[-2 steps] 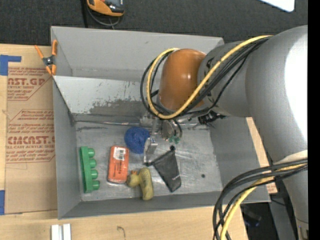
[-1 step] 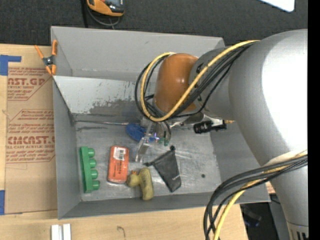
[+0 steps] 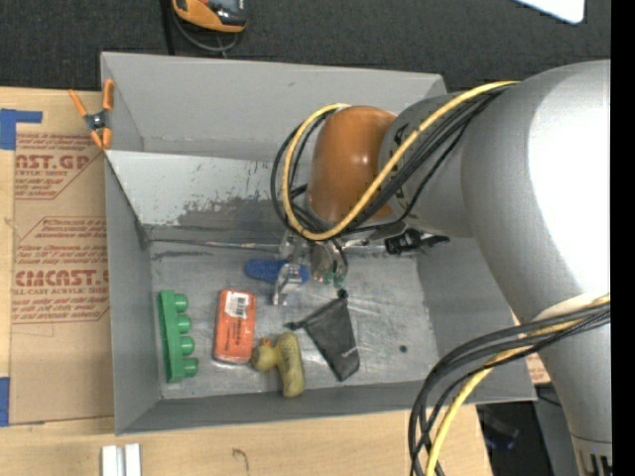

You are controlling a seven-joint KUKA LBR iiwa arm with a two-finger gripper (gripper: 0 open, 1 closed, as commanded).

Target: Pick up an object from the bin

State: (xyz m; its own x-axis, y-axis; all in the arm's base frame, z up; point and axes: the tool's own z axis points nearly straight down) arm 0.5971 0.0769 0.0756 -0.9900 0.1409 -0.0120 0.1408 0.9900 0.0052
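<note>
One small blue thing (image 3: 262,269) | just beside tool (image 3: 304,274) | mid bin (image 3: 189,181)

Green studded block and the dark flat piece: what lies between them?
In the camera view, an orange packet and a yellowish lumpy thing lie between the green block and the dark flat piece.

We see a grey bin (image 3: 127,296) with darker scuffed streaks on its back wall. In it lie 1 bright green block (image 3: 177,337), 1 orange packet (image 3: 235,327) with a white label, 1 dull yellow toy (image 3: 281,357), 1 black pouch (image 3: 334,340) and 1 blue piece (image 3: 262,270). The arm's cover (image 3: 347,162) is orange-brown, and its cables (image 3: 285,167) are yellow and black.
</note>
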